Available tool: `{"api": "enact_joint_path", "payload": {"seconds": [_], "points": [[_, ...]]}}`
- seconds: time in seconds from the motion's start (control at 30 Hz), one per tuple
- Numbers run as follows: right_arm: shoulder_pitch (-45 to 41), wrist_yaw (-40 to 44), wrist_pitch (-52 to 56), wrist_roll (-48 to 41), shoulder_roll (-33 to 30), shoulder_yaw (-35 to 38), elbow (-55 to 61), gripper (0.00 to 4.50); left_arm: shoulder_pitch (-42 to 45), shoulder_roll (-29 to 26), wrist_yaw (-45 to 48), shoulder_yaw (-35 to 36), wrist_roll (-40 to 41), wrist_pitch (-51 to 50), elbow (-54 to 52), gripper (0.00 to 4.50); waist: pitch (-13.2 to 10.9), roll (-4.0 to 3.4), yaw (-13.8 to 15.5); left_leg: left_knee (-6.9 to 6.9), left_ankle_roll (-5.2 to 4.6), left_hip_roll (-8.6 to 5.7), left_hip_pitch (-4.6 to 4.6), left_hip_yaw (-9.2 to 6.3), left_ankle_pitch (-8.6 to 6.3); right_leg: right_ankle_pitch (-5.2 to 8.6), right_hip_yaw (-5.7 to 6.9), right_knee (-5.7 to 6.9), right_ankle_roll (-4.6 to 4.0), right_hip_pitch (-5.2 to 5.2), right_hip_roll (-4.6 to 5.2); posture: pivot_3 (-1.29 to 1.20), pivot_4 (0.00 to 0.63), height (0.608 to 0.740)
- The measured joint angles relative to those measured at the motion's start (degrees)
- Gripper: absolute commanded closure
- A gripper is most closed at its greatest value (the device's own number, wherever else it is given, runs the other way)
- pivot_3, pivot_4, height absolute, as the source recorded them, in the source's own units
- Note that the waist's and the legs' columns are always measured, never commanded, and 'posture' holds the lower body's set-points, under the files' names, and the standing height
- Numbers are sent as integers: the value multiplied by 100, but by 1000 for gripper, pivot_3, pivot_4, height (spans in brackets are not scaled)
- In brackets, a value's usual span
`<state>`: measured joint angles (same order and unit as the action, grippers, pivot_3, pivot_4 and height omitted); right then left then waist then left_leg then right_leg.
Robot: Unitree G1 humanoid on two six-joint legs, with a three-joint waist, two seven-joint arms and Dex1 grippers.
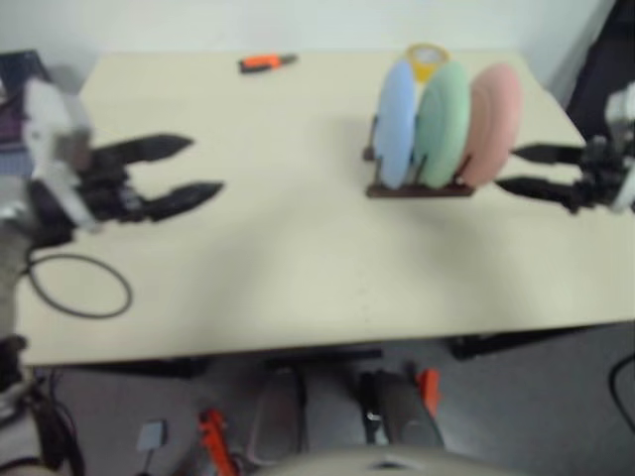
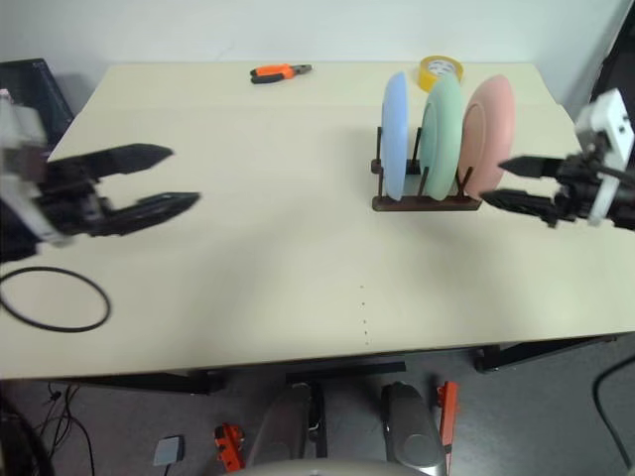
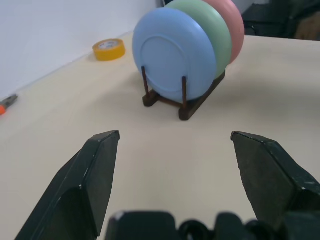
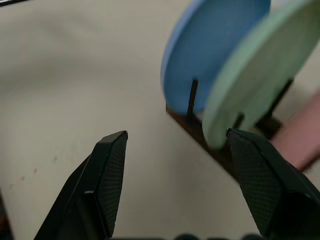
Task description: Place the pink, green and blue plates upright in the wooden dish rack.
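Standing on edge in the wooden dish rack (image 2: pixel 425 202) are all 3 plates: the blue plate (image 2: pixel 395 134) at the robot's left end, the green plate (image 2: pixel 443 134) in the middle and the pink plate (image 2: pixel 485 134) at the right end, each leaning a little between the thin pegs, so the placing looks done and the step in hand is, by my reading, simply to clear off without knocking anything. The right gripper (image 2: pixel 514 182) hovers just beside the pink plate with its 2 black fingers spread and nothing between them; doing this well means drawing it out sideways, away from the rack, rather than sweeping across the plate faces (a light nudge could tip the row). The left gripper (image 2: pixel 167 179) hangs well apart over bare table (image 2: pixel 298 268), fingers likewise released and empty. Behind the rack sits a roll of yellow tape (image 2: pixel 441 71) near the far edge, and orange-handled pliers (image 2: pixel 278 72) lie further along it; a black cable loop (image 2: pixel 52 297) rests near the front left corner. Open tabletop fills the middle and front, giving both arms plenty of room to withdraw.
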<state>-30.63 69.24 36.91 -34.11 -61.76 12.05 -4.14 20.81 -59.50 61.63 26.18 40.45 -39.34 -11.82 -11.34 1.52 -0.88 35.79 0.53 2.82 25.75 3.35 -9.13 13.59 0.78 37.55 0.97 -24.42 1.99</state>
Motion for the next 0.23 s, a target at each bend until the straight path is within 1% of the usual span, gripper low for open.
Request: {"api": "enact_joint_path", "payload": {"seconds": [0.1,0.13,0.23], "points": [[35,360,-315,14,-156,273,-387,1097,-127,-462,450,222,-60,99,525,556,0,-1,-28,0,3,1,-3,-1,-2,0,3,3,0,-4,5,0,150,740],[58,490,-424,15,-222,369,-531,1097,-268,-619,623,310,-129,181,677,556,0,0,-42,-1,18,5,-3,-1,-11,0,4,2,0,-7,10,0,150,740],[79,599,-509,17,-273,521,-764,1097,-516,-776,813,542,-246,232,901,556,0,0,-66,-6,34,38,4,9,-20,0,3,0,-1,-23,20,0,150,740]]}}
